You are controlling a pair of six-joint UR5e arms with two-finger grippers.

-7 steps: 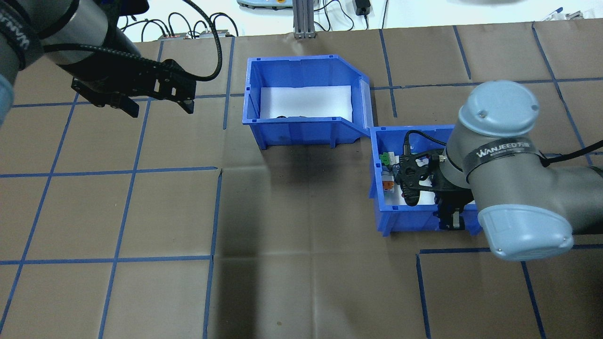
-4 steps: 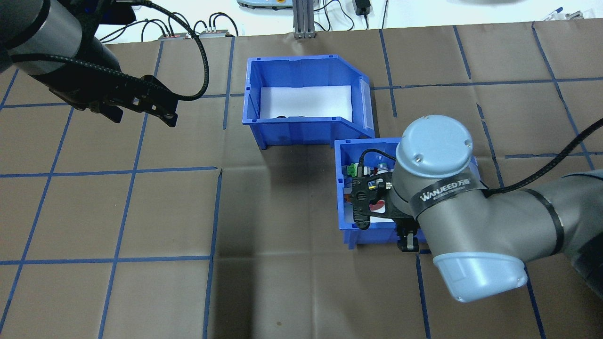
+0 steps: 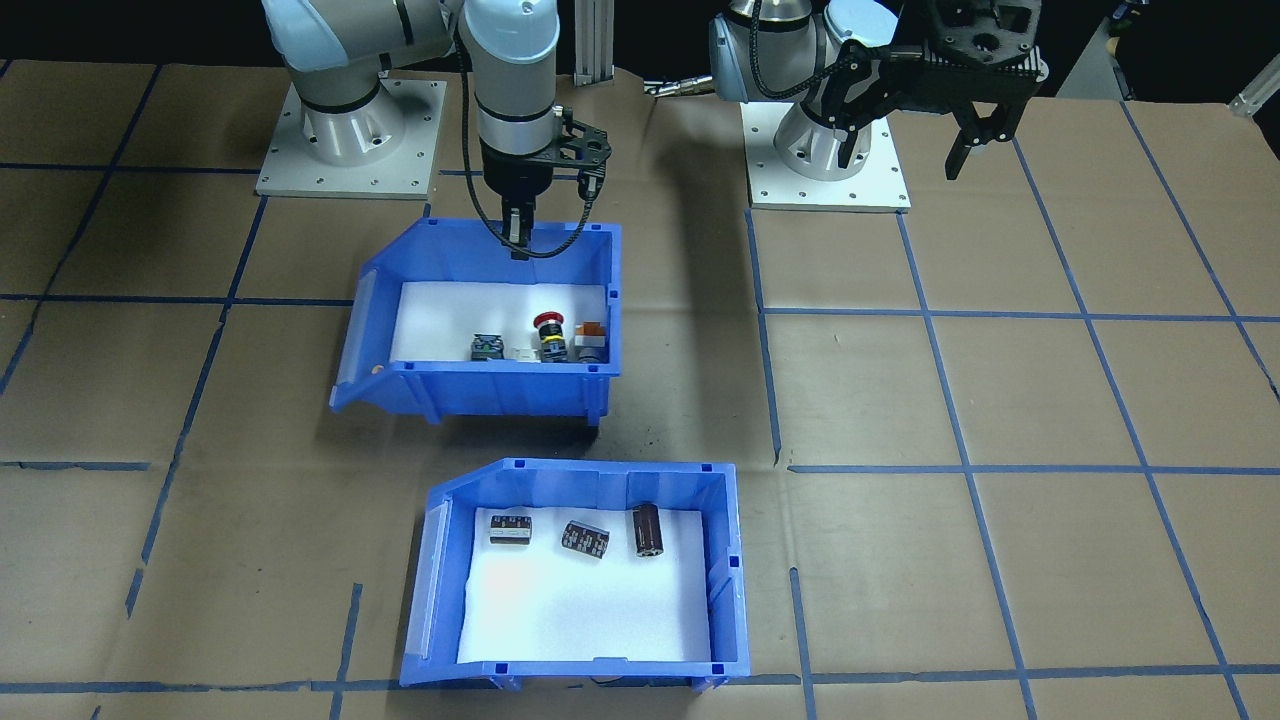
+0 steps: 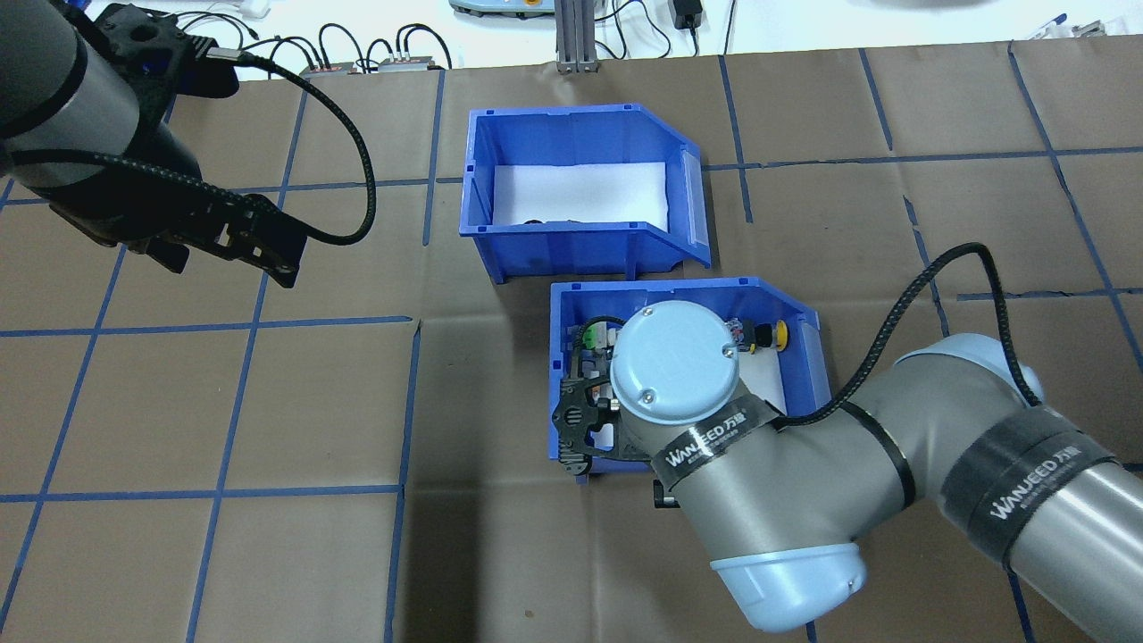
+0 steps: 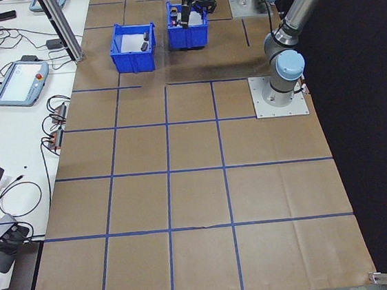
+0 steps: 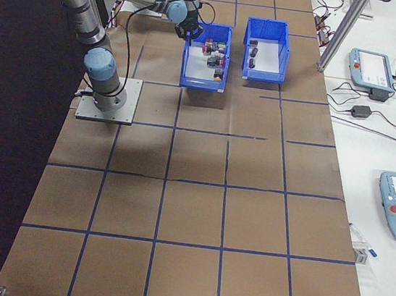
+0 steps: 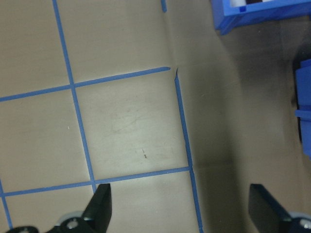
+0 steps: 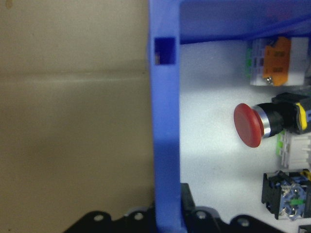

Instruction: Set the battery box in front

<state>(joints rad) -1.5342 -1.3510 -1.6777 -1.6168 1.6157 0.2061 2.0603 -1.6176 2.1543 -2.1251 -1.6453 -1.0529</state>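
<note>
Pinching the wall of the button box, the right fingers could slip; left fingers hang wide, battery box untouched.

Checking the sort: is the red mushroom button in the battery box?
No, the red button lies in the switch bin; the battery box holds only a dark cylinder and two small blocks.

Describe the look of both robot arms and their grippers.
Both arms are silver-grey tubes with pale blue joint caps; the right arm wears black bands lettered WANJEED in white. Each carries a black, perforated gripper frame and a black braided cable looping along it. The left gripper has dark, tapered fingers; the right gripper is slim and black.
</note>
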